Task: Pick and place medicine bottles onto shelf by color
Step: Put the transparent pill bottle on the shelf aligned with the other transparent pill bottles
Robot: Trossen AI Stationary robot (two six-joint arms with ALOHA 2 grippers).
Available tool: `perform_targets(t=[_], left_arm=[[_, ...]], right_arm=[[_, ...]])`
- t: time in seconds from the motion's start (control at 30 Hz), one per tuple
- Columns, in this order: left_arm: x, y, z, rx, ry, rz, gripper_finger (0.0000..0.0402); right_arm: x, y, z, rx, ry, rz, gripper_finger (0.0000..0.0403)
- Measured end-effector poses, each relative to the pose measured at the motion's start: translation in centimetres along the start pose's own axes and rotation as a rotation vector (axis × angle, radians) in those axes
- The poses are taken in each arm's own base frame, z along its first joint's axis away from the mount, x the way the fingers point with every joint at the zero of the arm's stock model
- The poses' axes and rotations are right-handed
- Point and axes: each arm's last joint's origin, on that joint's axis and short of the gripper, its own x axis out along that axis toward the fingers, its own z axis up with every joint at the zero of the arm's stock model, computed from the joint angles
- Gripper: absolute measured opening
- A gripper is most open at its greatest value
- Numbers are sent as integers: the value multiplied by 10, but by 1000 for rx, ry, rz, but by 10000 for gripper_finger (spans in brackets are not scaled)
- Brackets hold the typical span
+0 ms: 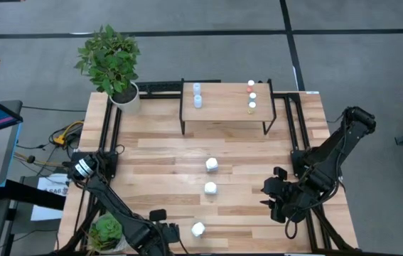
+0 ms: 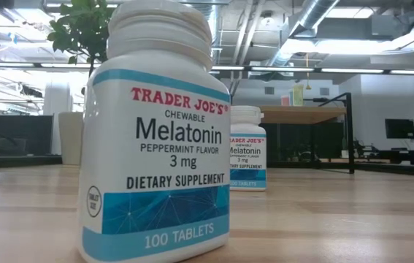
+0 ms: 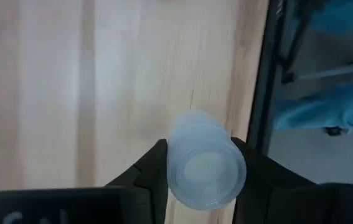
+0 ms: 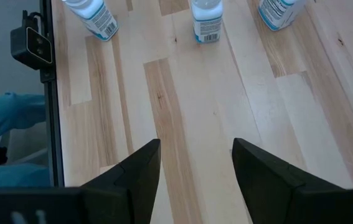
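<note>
The shelf (image 1: pixel 224 107) stands at the table's far edge. Two pale bluish bottles (image 1: pixel 197 94) stand on its left end, and three small ones with white caps and red, yellow and greenish bodies (image 1: pixel 251 96) on its right end. Three chunkier white bottles (image 1: pixel 210 188) stand in a row on the tabletop, also seen in the low view (image 2: pixel 155 131) and the right wrist view (image 4: pixel 206 18). My left gripper (image 3: pixel 199 144), at the near left (image 1: pixel 162 233), is shut on another pale bluish bottle (image 3: pixel 204 165). My right gripper (image 4: pixel 195 168) hangs open over bare wood at the right (image 1: pixel 276 198). My left gripper pinches the pale bluish bottle by its round side wall (image 3: pixel 175 163), one finger on each side. The fingers come from above, pointing steeply down, and the bottle stands upright between them with its cap toward the camera. Whether its base is off the wood does not show.
A tall potted plant (image 1: pixel 112 64) stands at the far left corner and a small one (image 1: pixel 105 231) at the near left, close to my left arm. The black frame rail (image 3: pixel 260 93) runs along the table's edge beside the held bottle. Bare wood lies between the white bottles and the shelf.
</note>
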Motion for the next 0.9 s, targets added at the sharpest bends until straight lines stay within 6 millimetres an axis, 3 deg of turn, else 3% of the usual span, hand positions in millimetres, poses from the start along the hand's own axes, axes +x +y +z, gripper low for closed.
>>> perform_targets(t=[0.2,0.4,0.67,0.9], left_arm=[[-49,18,36,68,22,58,110],[-87,66,86,66,11,96,110],[-113,164,149,16,-43,129,112],[-128,268,179,-49,-74,190,112]], right_arm=[[0,0,0,0,0,0,221],[0,0,0,-1,1,-1,221],[0,0,0,-3,3,-4,221],[0,-4,-2,-21,22,-36,221]])
